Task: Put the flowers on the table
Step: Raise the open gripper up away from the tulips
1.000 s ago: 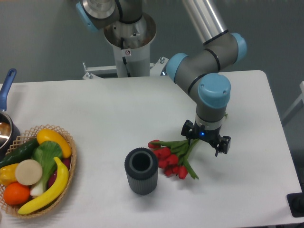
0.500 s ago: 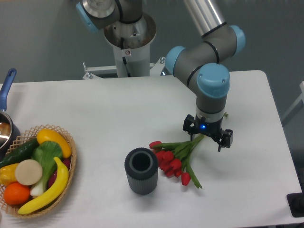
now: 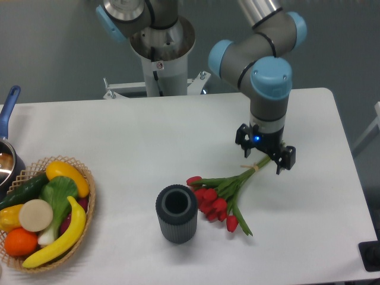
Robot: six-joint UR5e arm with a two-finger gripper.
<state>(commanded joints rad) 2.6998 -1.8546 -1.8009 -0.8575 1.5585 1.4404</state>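
On the worktop (image 3: 148,136), right of centre, the flowers (image 3: 221,196) lie flat with the red heads towards the dark cup (image 3: 176,214) and the stems running up and right to the pale band. Above the stem ends hangs the end effector (image 3: 265,155), its fingers spread to either side and nothing between them; whether a fingertip touches the stems I cannot tell from this angle. My judgement is that the placing is done or nearly so, and the step in hand is to get clear without disturbing the bunch. The sound way is a straight lift, fingers kept apart, with no sideways sweep until the tips are well above the stems, since a drag could catch the band and pull the bunch along.

For room, bare worktop lies to the right and towards the far edge, and the near edge is well apart from the blooms. The cup stands just beside the heads on the left, so that side is tight. The basket (image 3: 89,228) of fruit and a pan (image 3: 8,127) sit at the far left, well away
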